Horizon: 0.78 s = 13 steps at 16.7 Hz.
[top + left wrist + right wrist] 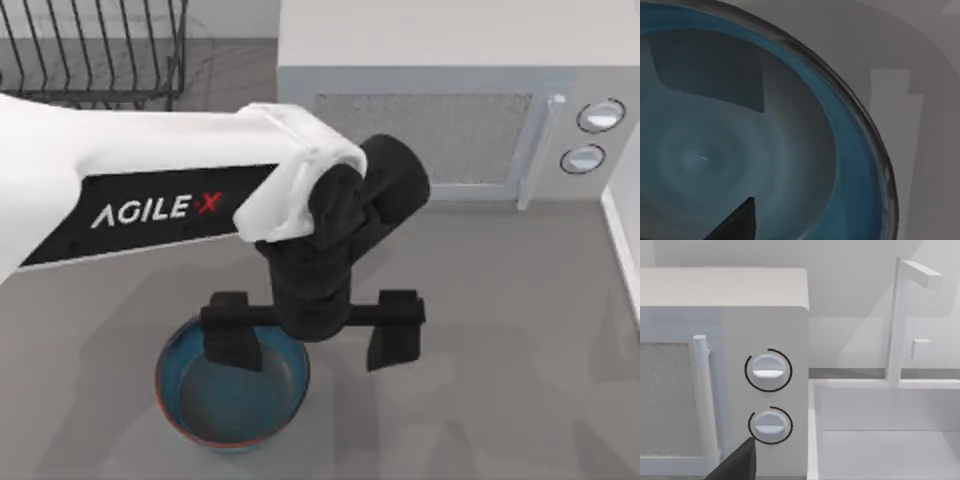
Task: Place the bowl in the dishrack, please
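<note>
You are at the grasping step. The left gripper (312, 345) hangs wide open over the round glossy blue bowl (232, 395) at the lower left on the grey bench (500, 350); one finger seems inside the rim, one outside. Next, close on the rim, lift, and carry it to the black wire dishrack (95, 55) at the upper left.

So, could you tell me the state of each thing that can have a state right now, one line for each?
bowl: upright on the table, empty, not yet in the rack.
dishrack: empty in the visible part.
microwave: door closed.
left gripper: open, one finger inside the bowl, one outside its rim.
right arm: parked facing the microwave.
</note>
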Motion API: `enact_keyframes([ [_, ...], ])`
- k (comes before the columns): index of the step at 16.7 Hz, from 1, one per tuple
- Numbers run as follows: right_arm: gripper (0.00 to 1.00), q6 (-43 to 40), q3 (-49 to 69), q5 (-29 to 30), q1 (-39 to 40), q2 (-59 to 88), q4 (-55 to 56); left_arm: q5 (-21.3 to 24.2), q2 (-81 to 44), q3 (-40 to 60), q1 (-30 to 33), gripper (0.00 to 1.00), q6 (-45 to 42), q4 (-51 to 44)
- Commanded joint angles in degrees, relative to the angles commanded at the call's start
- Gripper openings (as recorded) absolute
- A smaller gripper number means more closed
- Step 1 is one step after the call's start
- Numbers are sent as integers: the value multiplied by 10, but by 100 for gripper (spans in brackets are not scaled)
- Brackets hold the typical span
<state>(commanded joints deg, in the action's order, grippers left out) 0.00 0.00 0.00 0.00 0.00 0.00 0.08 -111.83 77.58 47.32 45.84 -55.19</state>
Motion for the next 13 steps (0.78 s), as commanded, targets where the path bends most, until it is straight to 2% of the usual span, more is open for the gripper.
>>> enact_keyframes([
  [3,100,0,0,0,0,0,0,0,-17,-40,1,100,0,53],
  [8,100,0,0,0,0,0,0,0,-19,-45,0,100,0,59],
  [13,100,0,0,0,0,0,0,0,-19,-45,0,62,0,59],
])
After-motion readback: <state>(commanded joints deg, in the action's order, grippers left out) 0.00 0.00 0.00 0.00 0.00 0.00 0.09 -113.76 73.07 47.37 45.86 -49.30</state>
